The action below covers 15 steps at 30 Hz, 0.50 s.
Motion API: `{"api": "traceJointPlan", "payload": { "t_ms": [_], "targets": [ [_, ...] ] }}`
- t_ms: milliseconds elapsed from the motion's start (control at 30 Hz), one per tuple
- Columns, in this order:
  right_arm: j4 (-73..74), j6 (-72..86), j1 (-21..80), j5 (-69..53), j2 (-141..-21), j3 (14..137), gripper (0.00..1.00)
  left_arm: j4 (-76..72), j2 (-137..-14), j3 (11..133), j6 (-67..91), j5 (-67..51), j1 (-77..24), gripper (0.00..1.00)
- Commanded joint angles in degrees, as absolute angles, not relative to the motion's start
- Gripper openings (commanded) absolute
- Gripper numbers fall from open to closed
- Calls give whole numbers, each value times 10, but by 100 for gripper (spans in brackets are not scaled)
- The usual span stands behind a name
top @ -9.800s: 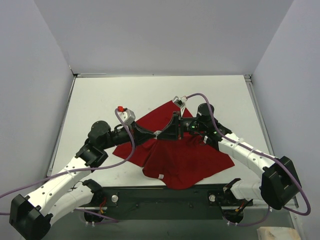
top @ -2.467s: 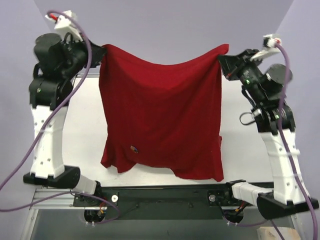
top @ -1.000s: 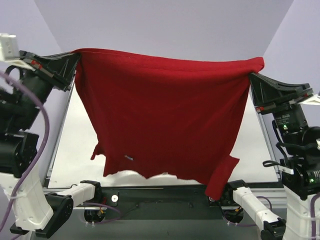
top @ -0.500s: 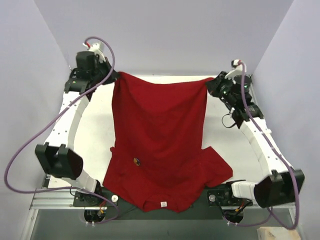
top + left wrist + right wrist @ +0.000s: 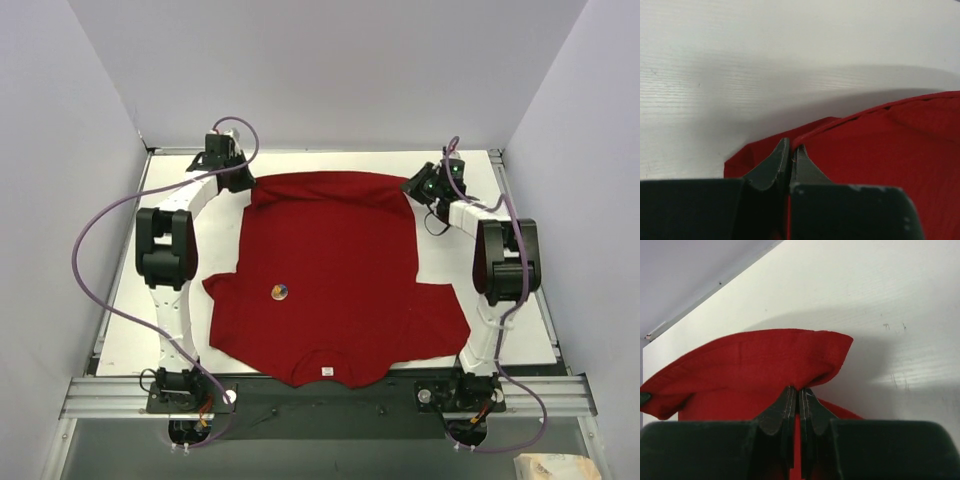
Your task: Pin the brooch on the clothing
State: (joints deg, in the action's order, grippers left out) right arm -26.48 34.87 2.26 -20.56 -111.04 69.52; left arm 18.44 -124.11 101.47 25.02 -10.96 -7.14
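- Top view: the red T-shirt (image 5: 340, 270) is spread out over the tabletop (image 5: 330, 162), with its hem still held up. Its collar and white label (image 5: 326, 372) are at the near edge and its hem is at the far edge.
- Top view: the brooch (image 5: 280, 291) sits on the fabric left of the shirt's middle, roughly level with the sleeves. It shows as a small gold disc with a dark centre.
- Top view: both arms reach far. The left claw (image 5: 240, 180) is at the far-left hem corner and the right claw (image 5: 412, 186) is at the far-right one.
- Left wrist view: the left claw (image 5: 790, 147) is closed, its jaws meeting on a thin edge of the T-shirt (image 5: 880, 150). The held edge is raised above the tabletop (image 5: 790, 50).
- Right wrist view: the right claw (image 5: 799, 390) is likewise clamped, nipping a hem fold of the T-shirt (image 5: 755, 352). The fold bulges just beyond its tips over the tabletop (image 5: 890, 300).
- Progress (judgement): the brooch looks to be on the garment and the shirt is being laid out for display, so the task looks near its end. The overhead view is too coarse to show whether the pin actually goes through the cloth, so this is probable, not confirmed.
- Remaining (judgement): lower and let go of both hem corners and draw the arms clear without dragging the fabric.
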Motion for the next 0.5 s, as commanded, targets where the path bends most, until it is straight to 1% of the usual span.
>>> {"api": "traceJointPlan", "payload": {
  "t_ms": [0,100,267,467],
  "targets": [
    [-316,367,16,-232,-1162,808,0,132,-1273,1090,262,-124,-48,0],
    [-303,371,12,-232,-1214,859,0,135,-1306,1121,263,-127,-40,0],
    [-283,372,11,-235,-1300,980,0,134,-1355,1172,277,-148,-28,0],
    [-268,399,7,-243,-1393,1091,0,138,-1442,1274,290,-166,-17,0]
  ]
}}
